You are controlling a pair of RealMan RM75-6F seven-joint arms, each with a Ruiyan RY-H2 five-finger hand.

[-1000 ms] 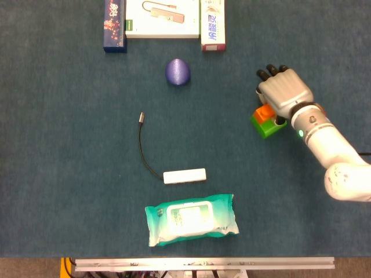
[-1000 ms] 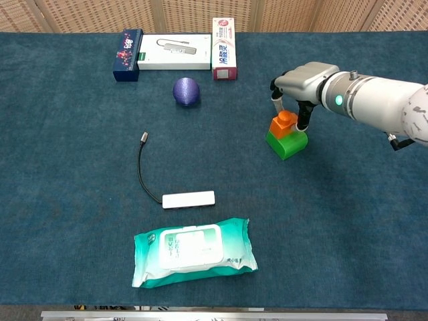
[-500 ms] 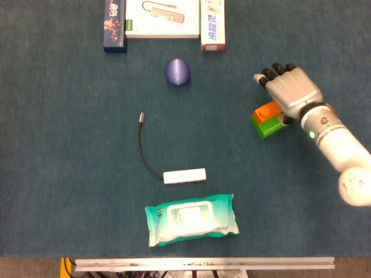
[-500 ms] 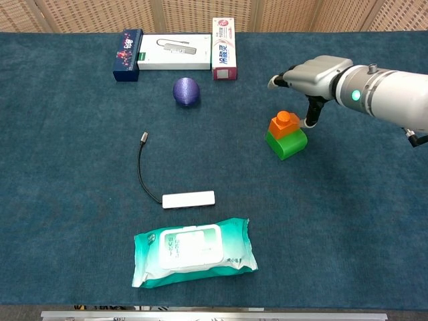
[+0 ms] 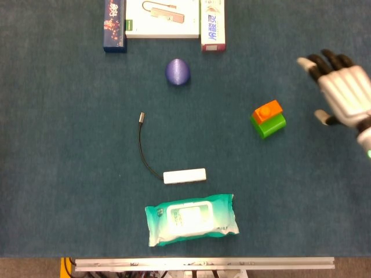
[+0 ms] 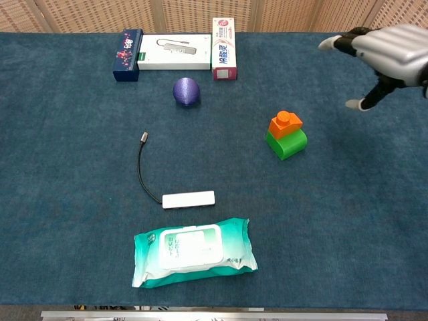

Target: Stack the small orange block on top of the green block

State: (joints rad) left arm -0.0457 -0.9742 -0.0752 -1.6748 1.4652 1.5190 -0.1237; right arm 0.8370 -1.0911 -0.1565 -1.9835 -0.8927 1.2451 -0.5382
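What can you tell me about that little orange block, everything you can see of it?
The small orange block is a bright, plastic-looking toy brick with one round stud on top. It sits on the green block, a bit toward that block's far left side, upright. Nothing else touches it; the right hand is open and well clear, up to the right.
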